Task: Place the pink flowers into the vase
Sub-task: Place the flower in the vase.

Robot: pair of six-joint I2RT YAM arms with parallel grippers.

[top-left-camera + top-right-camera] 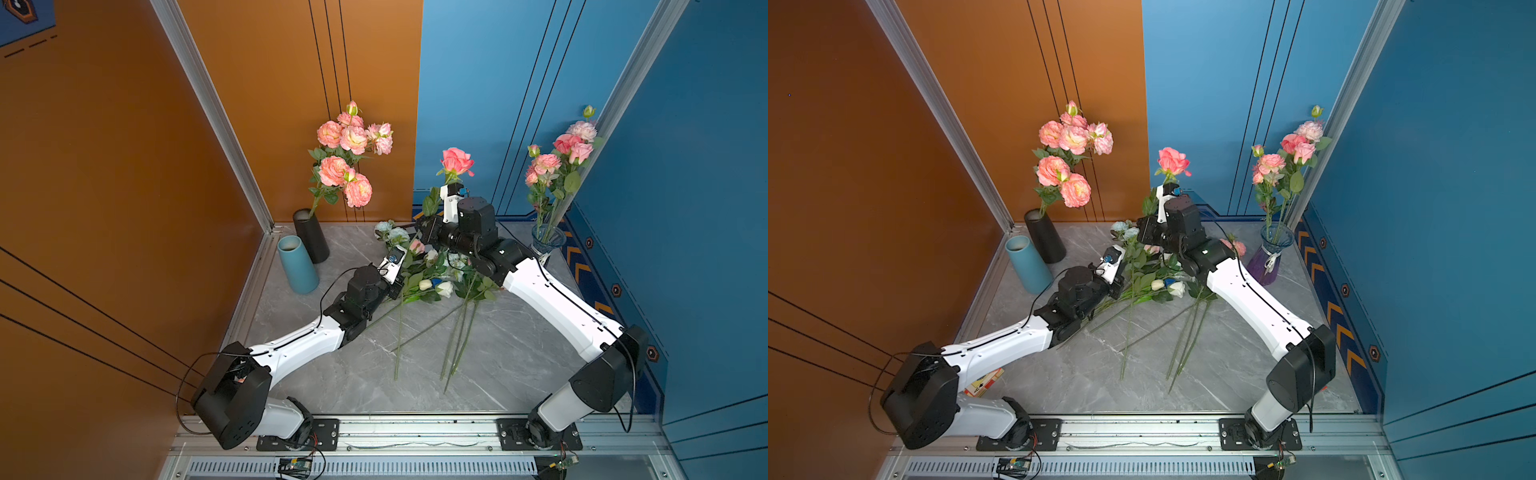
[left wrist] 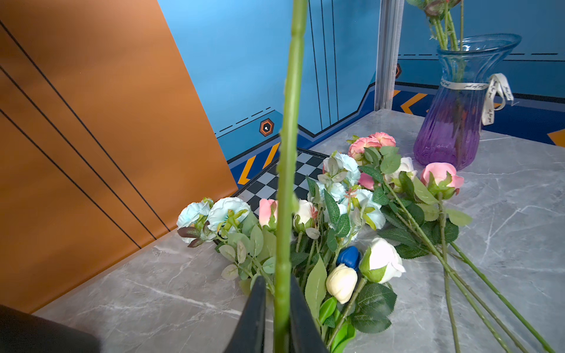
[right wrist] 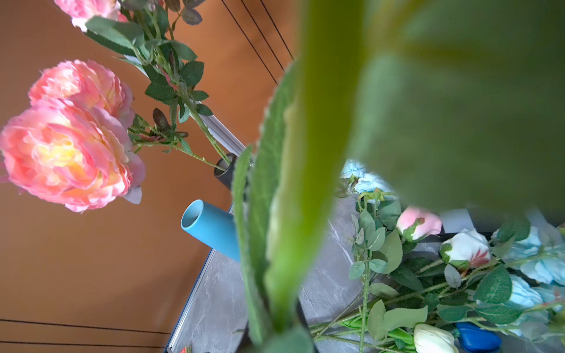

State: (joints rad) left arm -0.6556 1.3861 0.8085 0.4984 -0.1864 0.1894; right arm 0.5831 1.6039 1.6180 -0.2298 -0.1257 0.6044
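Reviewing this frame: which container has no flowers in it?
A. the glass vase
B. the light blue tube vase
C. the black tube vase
B: the light blue tube vase shows a bare open mouth in both top views, while pink flowers stand in the black tube vase and more stems stand in the glass vase.

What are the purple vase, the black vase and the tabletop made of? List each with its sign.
Purple vase: looks like tinted glass, ribbed, glossy; stems show through it. Black vase: matte, opaque, perhaps ceramic or plastic. Tabletop: grey, veined, smooth, marble-look; real stone or print, cannot tell.
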